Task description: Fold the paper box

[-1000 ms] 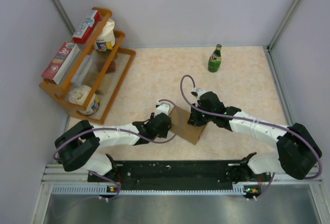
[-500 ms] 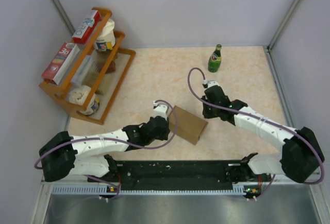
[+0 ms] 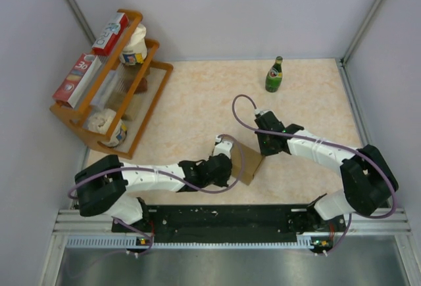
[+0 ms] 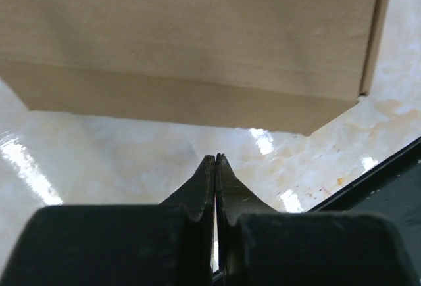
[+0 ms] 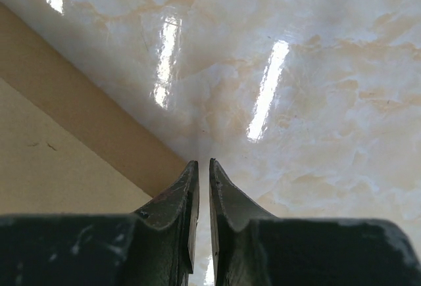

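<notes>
At the near edge of the table, a black rail is seen with both arm bases bolted to it. Just beyond it, the left gripper is held low with its jaws pressed fully together and nothing between them. In the left wrist view its tip is aimed at the paper box, with a strip of bare table visible between tip and cardboard.

The paper box is found near the front middle of the table, between the two grippers, its left part hidden from above by the left wrist. It is plain brown cardboard with a matte surface. From the left wrist, a broad pale face is shown over a darker, shaded side wall, and a straight folded edge runs down its right end to a corner.

The right gripper is placed at the box's far right corner. Its jaws are nearly together, with only a thin slit left between them and nothing held. Their tips are over the table just beside the box's edge; whether they touch it cannot be told.

The table is a glossy cream surface with marbled beige veining and bright light streaks. Farther left, a wooden rack is loaded with red-and-white cartons and tubs. A green bottle stands upright near the far edge. The space is enclosed by pale grey walls.
</notes>
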You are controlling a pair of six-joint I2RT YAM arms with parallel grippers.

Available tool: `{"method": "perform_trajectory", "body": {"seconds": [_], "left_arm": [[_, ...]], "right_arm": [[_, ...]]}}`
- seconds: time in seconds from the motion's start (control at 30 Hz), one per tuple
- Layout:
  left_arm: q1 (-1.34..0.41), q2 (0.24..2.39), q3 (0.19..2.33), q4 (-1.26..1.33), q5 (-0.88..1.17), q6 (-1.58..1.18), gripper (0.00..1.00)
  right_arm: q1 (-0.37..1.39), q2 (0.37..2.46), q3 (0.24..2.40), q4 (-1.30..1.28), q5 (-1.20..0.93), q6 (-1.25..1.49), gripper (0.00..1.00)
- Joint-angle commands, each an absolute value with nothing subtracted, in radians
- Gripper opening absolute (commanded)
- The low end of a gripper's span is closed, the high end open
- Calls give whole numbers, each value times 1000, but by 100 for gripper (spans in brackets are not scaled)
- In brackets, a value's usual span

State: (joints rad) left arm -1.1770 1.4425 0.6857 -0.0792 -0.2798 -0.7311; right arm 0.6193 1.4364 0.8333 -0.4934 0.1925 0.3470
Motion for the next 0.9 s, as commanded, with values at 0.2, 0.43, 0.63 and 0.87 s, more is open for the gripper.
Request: {"method": "perform_trajectory", "body": {"seconds": [0.2, 0.43, 0.63, 0.87], "left_arm": [[-1187, 1522, 752, 49, -193, -732, 0], [-1203, 1511, 709, 48, -192, -749, 0], [-1210, 1502, 704, 23, -190, -756, 0], [-1224, 1459, 670, 6, -189, -776, 0]], "right_arm": [[652, 1367, 781, -483, 43, 386, 11], [709, 1356, 749, -480, 21, 436, 11], [729, 1344, 720, -483, 28, 456, 11], [729, 1247, 643, -482, 15, 500, 11]]}}
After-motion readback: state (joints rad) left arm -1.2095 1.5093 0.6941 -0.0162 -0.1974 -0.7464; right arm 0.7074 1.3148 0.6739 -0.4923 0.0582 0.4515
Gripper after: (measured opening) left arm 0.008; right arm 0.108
